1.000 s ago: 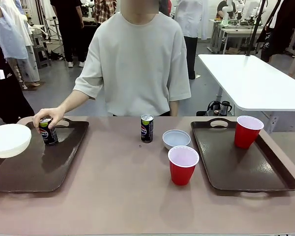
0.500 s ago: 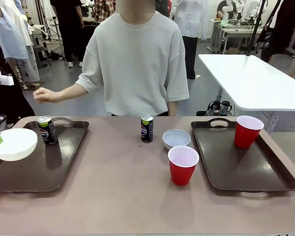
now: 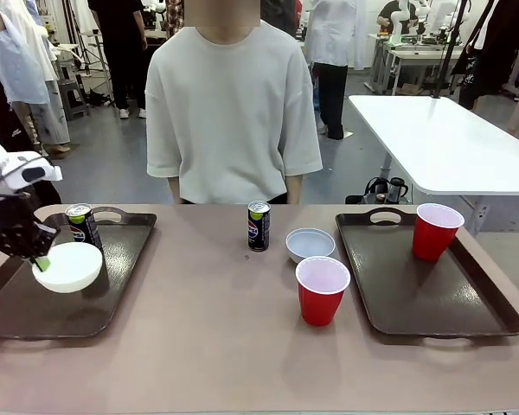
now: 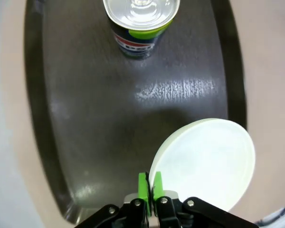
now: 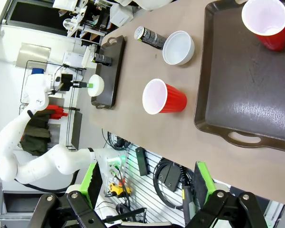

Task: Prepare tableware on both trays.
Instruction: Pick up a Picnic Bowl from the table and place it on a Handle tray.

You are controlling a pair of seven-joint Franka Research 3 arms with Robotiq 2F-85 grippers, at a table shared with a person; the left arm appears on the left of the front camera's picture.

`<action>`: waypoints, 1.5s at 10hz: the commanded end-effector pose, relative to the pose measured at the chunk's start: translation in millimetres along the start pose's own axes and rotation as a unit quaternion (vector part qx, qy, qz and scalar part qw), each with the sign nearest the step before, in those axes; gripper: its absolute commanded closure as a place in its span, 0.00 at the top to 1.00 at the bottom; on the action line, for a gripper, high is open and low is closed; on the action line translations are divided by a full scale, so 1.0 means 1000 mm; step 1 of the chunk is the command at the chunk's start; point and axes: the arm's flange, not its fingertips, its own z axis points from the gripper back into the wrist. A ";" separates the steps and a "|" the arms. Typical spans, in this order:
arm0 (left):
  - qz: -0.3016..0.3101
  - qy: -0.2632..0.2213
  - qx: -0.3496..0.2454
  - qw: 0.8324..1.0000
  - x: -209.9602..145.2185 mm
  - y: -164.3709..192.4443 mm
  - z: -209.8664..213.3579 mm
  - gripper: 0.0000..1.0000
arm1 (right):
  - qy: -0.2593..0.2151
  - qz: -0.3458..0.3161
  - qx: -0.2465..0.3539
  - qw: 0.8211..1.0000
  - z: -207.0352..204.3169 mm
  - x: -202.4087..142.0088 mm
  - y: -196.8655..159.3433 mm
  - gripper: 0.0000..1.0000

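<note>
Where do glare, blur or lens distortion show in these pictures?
Left wrist view: a pale glare streak lies on the left tray, whose rims bow from the wide lens; the white bowl is almost washed out. Front view: sharp, with a soft shadow near the middle red cup. Right wrist view: the table stands sideways.

A long white table (image 3: 441, 143) stands on the grey floor (image 3: 104, 169), behind the tan bench (image 3: 225, 337). Two dark flasks (image 3: 387, 189) sit on the floor beneath the white table's near end. More work tables (image 3: 415, 56) stand beyond it. Far to its left hang pale garments (image 3: 17, 60). The light is even.
</note>
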 end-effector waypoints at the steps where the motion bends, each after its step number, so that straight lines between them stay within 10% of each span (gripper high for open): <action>1: 0.014 -0.004 -0.024 1.000 0.008 -0.003 -0.024 0.04 | -0.005 0.009 0.016 1.000 -0.002 0.002 -0.001 1.00; 3: 0.018 -0.005 -0.028 0.999 0.008 -0.004 -0.036 0.04 | -0.005 0.009 0.016 1.000 -0.002 0.002 -0.001 1.00; 6: 0.013 0.003 -0.024 1.000 0.008 -0.006 -0.026 1.00 | -0.005 0.009 0.016 1.000 -0.002 0.002 -0.001 1.00; 8: -0.001 0.017 -0.017 1.000 0.004 -0.010 -0.011 1.00 | -0.005 0.009 0.016 1.000 -0.002 0.002 -0.001 1.00; 9: -0.009 0.025 -0.020 0.999 0.001 -0.012 0.000 0.47 | -0.005 0.009 0.016 1.000 -0.002 0.002 -0.001 1.00; 12: -0.009 0.041 -0.135 0.990 -0.007 -0.012 0.045 0.76 | -0.005 0.009 0.016 1.000 -0.002 0.002 -0.001 1.00; 15: -0.017 0.039 -0.352 0.935 -0.026 0.018 0.103 0.76 | -0.005 0.009 0.016 1.000 -0.002 0.002 -0.001 1.00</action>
